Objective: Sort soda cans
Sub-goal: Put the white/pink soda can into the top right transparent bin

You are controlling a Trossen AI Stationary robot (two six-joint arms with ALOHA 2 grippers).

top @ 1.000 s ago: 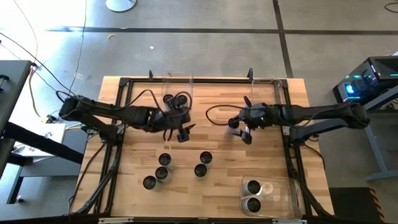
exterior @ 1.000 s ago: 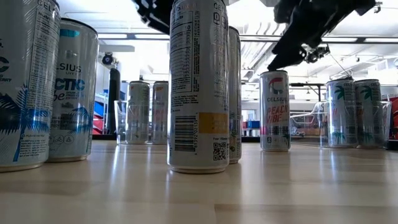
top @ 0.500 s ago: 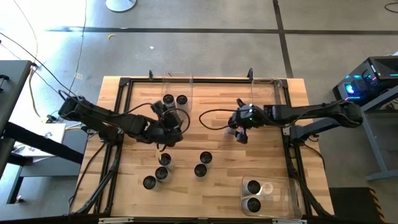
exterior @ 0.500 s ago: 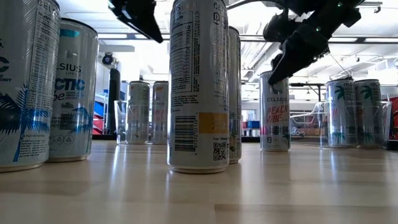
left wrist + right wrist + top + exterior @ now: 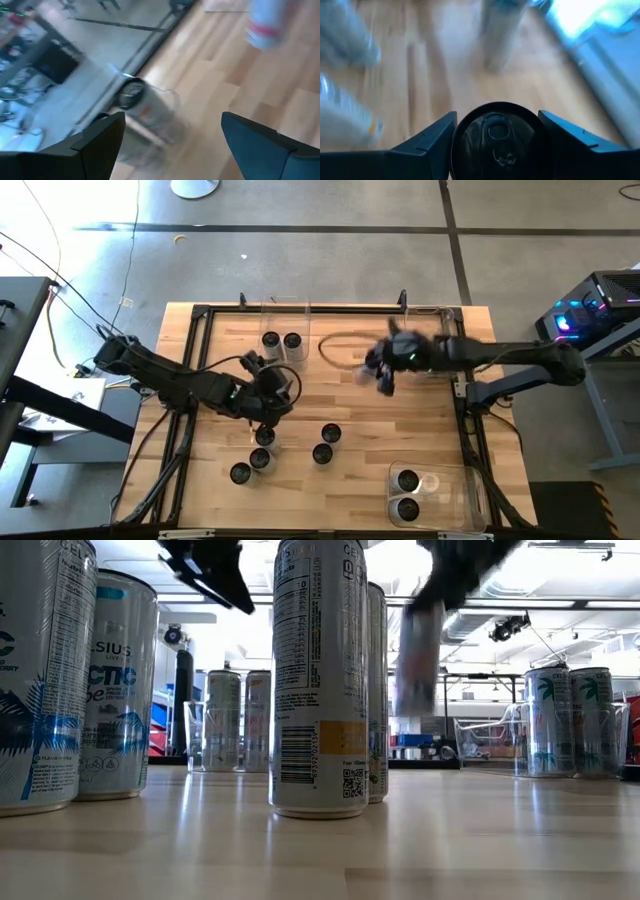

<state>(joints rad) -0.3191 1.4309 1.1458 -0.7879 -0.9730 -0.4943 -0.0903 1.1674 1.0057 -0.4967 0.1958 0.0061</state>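
My right gripper (image 5: 384, 376) is shut on a soda can (image 5: 415, 660), a blurred pale cylinder with a dark round top (image 5: 496, 141), held in the air over the far middle of the table. My left gripper (image 5: 265, 417) stands open, with nothing between its fingers (image 5: 172, 135), just beyond a cluster of upright soda cans (image 5: 262, 450). Two more cans (image 5: 326, 444) stand on their bases near the middle. In the left wrist view a can stands in a clear bin (image 5: 131, 95). My right gripper pinches the can between its two fingers at the upper part of its side, just under the rim (image 5: 459, 142). The fingers slant down from the table's right. The can hangs below them, about upright and clear of the table.
A clear bin (image 5: 283, 312) at the far edge holds two cans. Another clear bin (image 5: 470, 492) at the near right holds two cans. Tall cans (image 5: 318, 680) stand close to the low camera. A black frame (image 5: 200, 315) rims the table, and cables loop off both arms.
My right gripper has taken hold of the can that stood on the table. It has lifted the can clear and carried it toward the far edge. My left gripper has moved from beside the far bin toward the near-left cluster of cans, turning as it went and staying open.
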